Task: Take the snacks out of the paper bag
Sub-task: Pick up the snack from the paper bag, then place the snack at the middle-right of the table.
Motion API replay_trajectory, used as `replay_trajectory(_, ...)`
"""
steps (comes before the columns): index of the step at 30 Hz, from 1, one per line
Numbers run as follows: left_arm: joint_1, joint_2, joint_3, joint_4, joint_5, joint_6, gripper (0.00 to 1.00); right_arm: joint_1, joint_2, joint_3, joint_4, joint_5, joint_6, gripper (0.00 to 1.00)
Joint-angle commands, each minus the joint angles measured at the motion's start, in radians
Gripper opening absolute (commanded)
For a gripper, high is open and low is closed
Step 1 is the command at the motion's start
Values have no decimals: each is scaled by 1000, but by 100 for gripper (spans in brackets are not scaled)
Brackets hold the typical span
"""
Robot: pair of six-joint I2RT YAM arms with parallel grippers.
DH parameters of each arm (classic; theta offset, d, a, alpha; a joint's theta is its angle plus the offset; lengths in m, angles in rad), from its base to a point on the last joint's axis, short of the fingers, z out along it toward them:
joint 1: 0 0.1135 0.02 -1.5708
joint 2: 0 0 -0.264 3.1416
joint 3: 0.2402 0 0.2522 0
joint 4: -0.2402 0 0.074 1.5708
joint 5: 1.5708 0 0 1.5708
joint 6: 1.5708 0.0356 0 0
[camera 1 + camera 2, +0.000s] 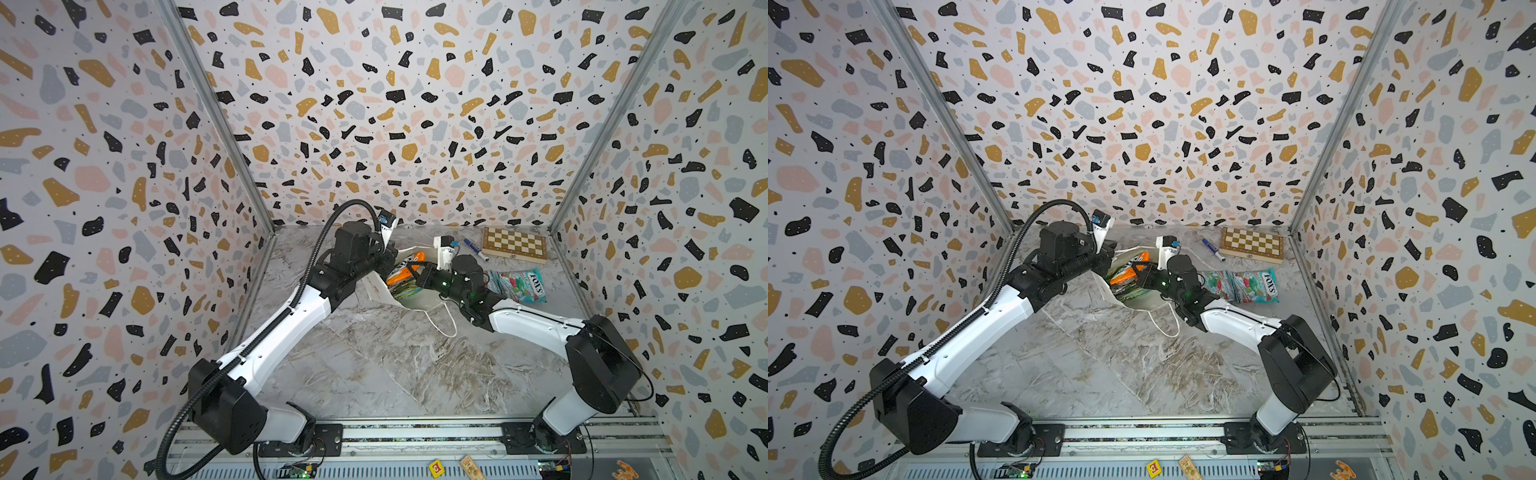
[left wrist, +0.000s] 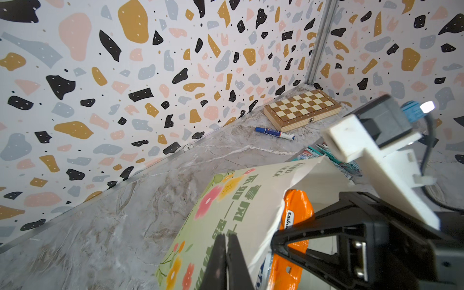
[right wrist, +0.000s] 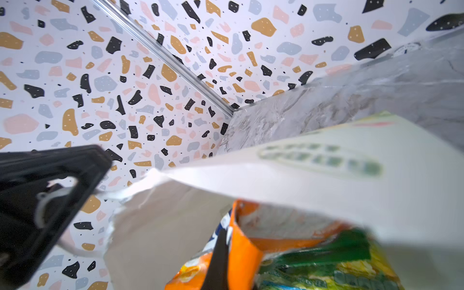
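On the marble tabletop [image 1: 374, 365] a flower-printed white paper bag [image 2: 226, 213] gapes open, with a teal-red pouch [image 1: 519, 284] near it, an orange pouch [image 2: 298, 208] and a green pouch [image 3: 339, 271] in its mouth, the left pincer [image 2: 226, 251] pinched on its wall, and the right pincer [image 2: 277, 239] clamped on the orange pouch.

A closed wooden chessboard [image 1: 514, 244] lies on the marble desk [image 1: 395, 365] in the far right corner, close to the back wall. A blue marker [image 1: 476, 249] with a white end lies just beside the board's left edge. Terrazzo-patterned walls [image 1: 395, 104] enclose the desk on three sides. On the near rail [image 1: 415, 434] sit a yellow block [image 1: 436, 468] lettered E and a small wooden piece [image 1: 471, 467].
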Motion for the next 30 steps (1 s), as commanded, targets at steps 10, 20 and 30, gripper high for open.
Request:
replay_trajectory(10, 3, -7, 35, 13, -8, 16, 0, 0, -282, 82, -138, 16, -147, 0)
replay_trajectory(20, 2, -8, 35, 15, 24, 15, 0, -37, -540, 74, -474, 224, -277, 0)
replay_trajectory(30, 2, -19, 31, 23, 54, 16, 0, -210, -727, -47, -829, 288, -323, 0)
